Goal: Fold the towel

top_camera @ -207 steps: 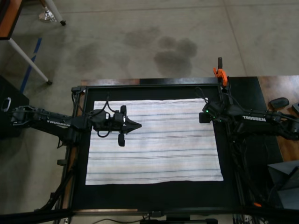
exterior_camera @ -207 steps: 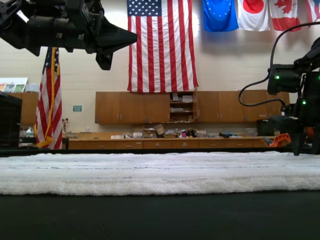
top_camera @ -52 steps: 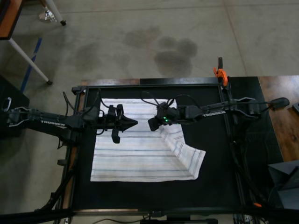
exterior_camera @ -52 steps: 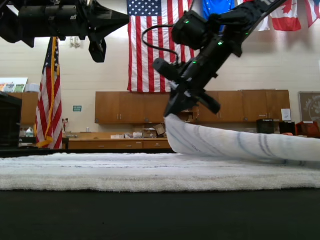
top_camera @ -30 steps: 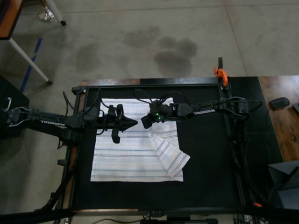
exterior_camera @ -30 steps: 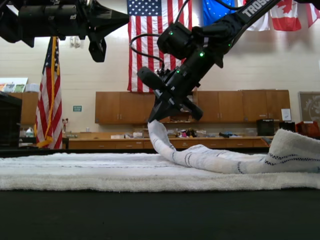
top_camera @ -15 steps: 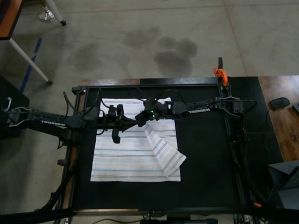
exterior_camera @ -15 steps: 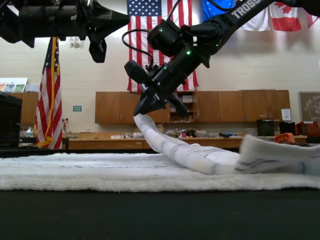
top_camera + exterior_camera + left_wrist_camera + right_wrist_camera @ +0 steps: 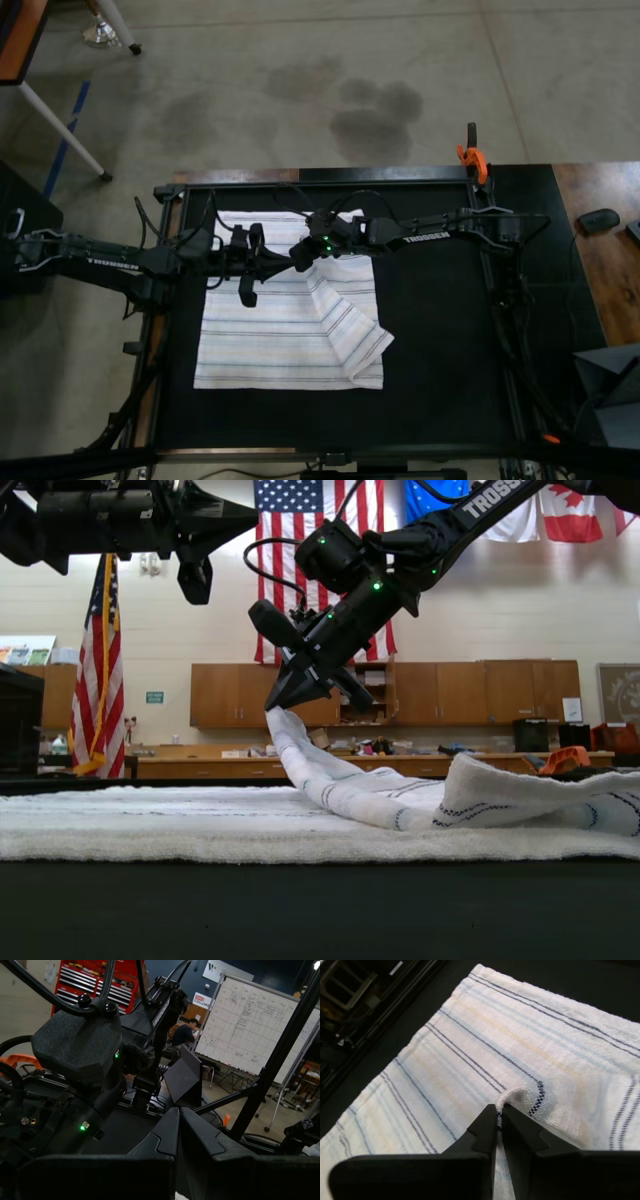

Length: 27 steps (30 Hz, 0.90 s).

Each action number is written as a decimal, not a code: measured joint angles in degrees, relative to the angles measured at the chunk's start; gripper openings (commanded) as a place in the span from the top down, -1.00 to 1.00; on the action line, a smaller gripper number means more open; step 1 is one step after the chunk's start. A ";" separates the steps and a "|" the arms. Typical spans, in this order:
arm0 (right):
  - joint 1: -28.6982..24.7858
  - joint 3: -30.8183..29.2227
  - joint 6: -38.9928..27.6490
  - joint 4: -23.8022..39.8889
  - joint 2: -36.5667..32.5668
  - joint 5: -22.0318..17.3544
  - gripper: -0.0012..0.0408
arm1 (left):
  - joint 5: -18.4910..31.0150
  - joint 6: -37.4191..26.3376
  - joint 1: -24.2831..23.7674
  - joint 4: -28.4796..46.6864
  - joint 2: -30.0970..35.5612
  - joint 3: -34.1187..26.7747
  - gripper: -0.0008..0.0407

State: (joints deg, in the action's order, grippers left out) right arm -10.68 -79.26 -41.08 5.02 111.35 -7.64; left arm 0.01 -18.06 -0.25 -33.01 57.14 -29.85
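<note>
- The black work surface [image 9: 440,330] is our biggest item, and the towel [image 9: 270,340] lies on it, toward the top view's left, with bare black to the right of it and along the near edge.
- The towel is white with thin grey-blue stripes in pairs. Most of it lies flat, but one corner is raised and a diagonal flap trails from it down to the top view's lower right, where the cloth sits doubled and rumpled.
- We judge this to be the middle of a first fold: the raised corner is held clear of the flat layer so it can travel across without dragging the cloth beneath.
- Our right arm reaches in from the top view's right, and its gripper [image 9: 499,1116] is clamped on that corner. The right wrist view shows the cloth pinched between closed fingers, with a small hump of striped weave bulging just past them.
- In the exterior view the same gripper [image 9: 283,698] hangs above the table with the towel [image 9: 330,780] drooping from it in a thick roll.
- Our left gripper [image 9: 177,1130] has its fingers together with nothing between them. It hovers above the towel's far left part, and we judge it is simply kept out of the way.
- The two grippers sit close, nearly tip to tip in the top view, so we would watch that gap.
</note>
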 measured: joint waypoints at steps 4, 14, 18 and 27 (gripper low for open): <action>-0.22 0.02 1.07 0.07 0.00 4.39 0.27 | 0.00 0.00 0.02 0.00 -0.09 0.00 0.96; -0.63 0.04 2.36 4.22 -1.38 10.51 -0.29 | -1.68 0.00 0.02 0.46 -0.24 0.00 0.96; -0.98 0.04 4.35 10.69 -3.17 10.38 -0.26 | -5.29 -0.72 -0.02 4.57 -0.42 0.00 0.96; -1.01 0.09 7.76 21.29 -9.20 9.64 -0.16 | -6.27 -1.07 -0.02 20.31 1.29 0.04 0.96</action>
State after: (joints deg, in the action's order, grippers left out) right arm -11.68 -79.18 -33.32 26.30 102.15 2.00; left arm -6.26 -19.14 -0.27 -12.71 58.43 -29.80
